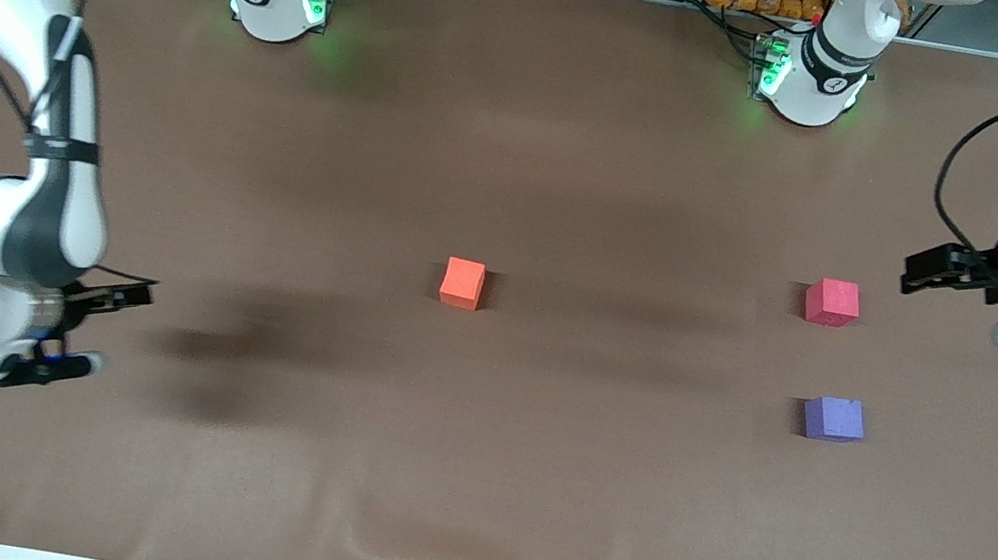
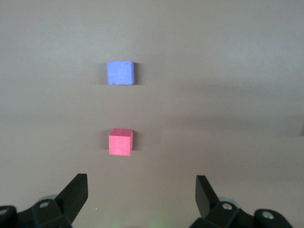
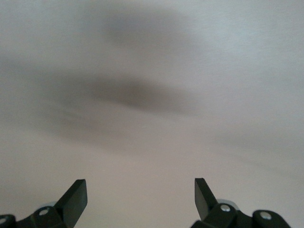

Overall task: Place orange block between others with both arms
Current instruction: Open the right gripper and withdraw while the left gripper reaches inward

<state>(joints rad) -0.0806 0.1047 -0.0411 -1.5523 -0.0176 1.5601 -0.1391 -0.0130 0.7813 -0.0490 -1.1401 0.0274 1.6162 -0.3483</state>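
- orange block [image 1: 462, 282] is sitting alone near the middle of the front frame on the brown table [image 1: 466, 477], touching nothing, well apart from both claws.
- pinkish-red cube [image 1: 832, 302] is lying at the right of the frame, toward the left arm's end of the table; purple-blue cube [image 1: 834, 418] is sitting just below it in the frame, nearer to the front camera, with a bare gap between the two.
- i am seeing the left gripper [image 1: 928, 272] hanging at the frame's right edge, over the table just beside the pinkish-red cube, its fingers spread wide and gripping nothing.
- in the left wrist view both cubes are showing between those spread fingers [image 2: 76, 190], the pinkish-red one [image 2: 120, 142] in the centre, the purple-blue one [image 2: 120, 72] in the upper part.
- i am seeing the right gripper [image 1: 101, 325] hovering at the lower left of the front frame, fingers apart and empty.
- right wrist view is showing only blurred table and a shadow between its fingertips [image 3: 76, 192].
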